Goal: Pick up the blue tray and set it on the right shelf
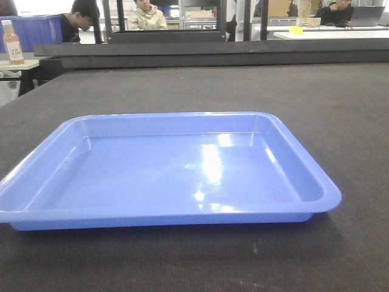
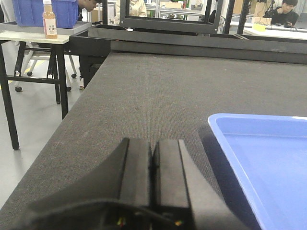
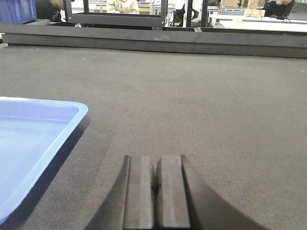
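The blue tray lies empty and flat on the dark table, close to the front view. Its left rim shows at the right of the left wrist view. Its right rim shows at the left of the right wrist view. My left gripper is shut and empty, low over the table just left of the tray. My right gripper is shut and empty, low over the table just right of the tray. Neither touches the tray. The right shelf is out of view.
A side table at the far left holds a drink bottle, with deep blue bins behind the table. A black frame and a raised ledge stand behind the table. People sit at desks beyond.
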`<state>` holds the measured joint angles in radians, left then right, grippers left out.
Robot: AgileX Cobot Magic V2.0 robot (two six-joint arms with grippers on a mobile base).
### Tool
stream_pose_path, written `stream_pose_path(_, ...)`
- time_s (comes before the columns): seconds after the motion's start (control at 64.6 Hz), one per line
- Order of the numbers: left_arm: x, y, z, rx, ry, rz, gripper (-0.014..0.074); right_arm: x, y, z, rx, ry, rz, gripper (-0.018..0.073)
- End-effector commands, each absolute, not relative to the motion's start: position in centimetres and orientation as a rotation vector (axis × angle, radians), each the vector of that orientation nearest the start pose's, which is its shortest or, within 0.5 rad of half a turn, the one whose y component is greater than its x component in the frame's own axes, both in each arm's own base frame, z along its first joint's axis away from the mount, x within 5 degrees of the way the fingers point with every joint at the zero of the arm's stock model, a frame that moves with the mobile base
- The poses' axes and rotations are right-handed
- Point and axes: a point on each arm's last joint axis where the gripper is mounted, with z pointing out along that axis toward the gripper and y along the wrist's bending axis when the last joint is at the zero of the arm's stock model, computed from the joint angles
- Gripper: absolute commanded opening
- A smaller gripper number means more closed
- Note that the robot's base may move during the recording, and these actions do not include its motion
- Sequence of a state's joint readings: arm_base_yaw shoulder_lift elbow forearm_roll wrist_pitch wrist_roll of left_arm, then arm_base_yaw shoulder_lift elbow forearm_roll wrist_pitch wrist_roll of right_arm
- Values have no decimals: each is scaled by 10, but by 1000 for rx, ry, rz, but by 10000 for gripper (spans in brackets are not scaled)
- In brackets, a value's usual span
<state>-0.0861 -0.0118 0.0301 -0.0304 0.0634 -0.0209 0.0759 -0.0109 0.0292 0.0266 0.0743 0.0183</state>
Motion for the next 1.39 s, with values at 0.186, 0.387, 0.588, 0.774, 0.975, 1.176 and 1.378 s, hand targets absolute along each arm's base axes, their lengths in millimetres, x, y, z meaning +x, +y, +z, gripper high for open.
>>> stream_pose_path(0.186, 56, -5, 197, 27, 1496, -118, -48, 53, 4, 214, -21, 1447, 94, 54)
stream_pose_path(0.387, 56, -5, 197, 27, 1496, -118, -48, 53, 4, 214, -21, 1447, 94, 54)
stream_pose_path(0.588, 56, -5, 197, 27, 1496, -118, -48, 53, 4, 214, -21, 1447, 94, 54)
stream_pose_path(0.774, 56, -5, 197, 27, 1496, -118, -48, 53, 4, 214, -21, 1447, 94, 54)
stream_pose_path(0.975, 56, -5, 197, 27, 1496, -118, -48, 53, 4, 214, -21, 1445, 94, 54)
stream_pose_path(1.176, 56, -5, 204, 33, 1439, -111, -48, 52, 4, 221, -18, 1395, 95, 54)
stream_pose_path(1.378, 48, -5, 257, 44, 1453, -104, -48, 41, 3, 266, -23, 1451, 99, 54)
